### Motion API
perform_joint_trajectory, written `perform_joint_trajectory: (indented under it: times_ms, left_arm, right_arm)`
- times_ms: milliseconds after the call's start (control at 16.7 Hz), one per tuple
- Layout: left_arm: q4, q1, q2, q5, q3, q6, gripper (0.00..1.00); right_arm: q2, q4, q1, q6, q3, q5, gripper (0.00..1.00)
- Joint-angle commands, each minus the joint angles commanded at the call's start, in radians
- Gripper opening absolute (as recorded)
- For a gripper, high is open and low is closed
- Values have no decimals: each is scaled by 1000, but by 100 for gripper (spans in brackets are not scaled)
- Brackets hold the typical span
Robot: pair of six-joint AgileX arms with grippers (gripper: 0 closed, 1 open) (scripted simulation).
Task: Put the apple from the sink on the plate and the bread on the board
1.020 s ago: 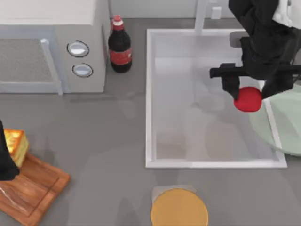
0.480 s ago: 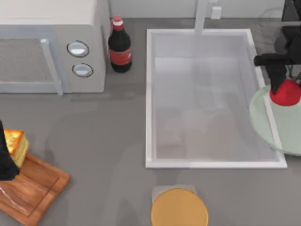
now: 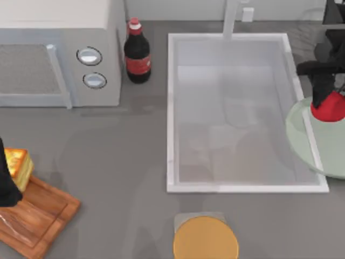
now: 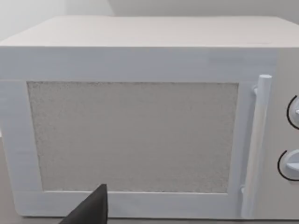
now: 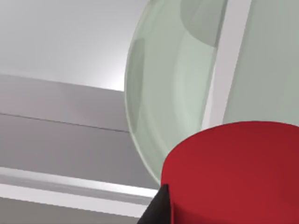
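The red apple point(image 3: 330, 109) hangs over the left edge of the pale green plate point(image 3: 318, 147), with my right gripper point(image 3: 329, 101) shut on it from above. Up close in the right wrist view, the apple point(image 5: 238, 172) sits over the plate point(image 5: 163, 93) with a black fingertip point(image 5: 158, 210) beside it. The white-rimmed sink point(image 3: 171, 108) lies just left of the plate with nothing in it. At the far left, the bread point(image 3: 17, 166) stands on the back corner of the wooden board point(image 3: 39, 213). My left gripper point(image 3: 6, 183) is right beside the bread.
A microwave point(image 3: 54, 48) stands at the back left and faces the left wrist camera point(image 4: 140, 130). A cola bottle point(image 3: 137, 54) stands between it and the sink. An orange-yellow disc point(image 3: 205, 237) lies at the front middle. A faucet point(image 3: 230, 16) rises behind the sink.
My right gripper carried the apple rightward out of the sink, across its right rim, to over the plate's edge. The left arm, bread and board have not moved.
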Motion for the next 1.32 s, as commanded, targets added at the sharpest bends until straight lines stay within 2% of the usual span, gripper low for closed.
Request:
perform_joint_trajectory:
  times_ms: [780, 1260, 1320]
  left_arm:
    - [0, 0, 0, 0, 0, 0, 100]
    - [0, 0, 0, 0, 0, 0, 100]
    - [0, 0, 0, 0, 0, 0, 100]
  right_arm:
    - [0, 0, 0, 0, 0, 0, 98]
    - [0, 0, 0, 0, 0, 0, 100]
    - [17, -1, 74, -54, 0, -69, 100]
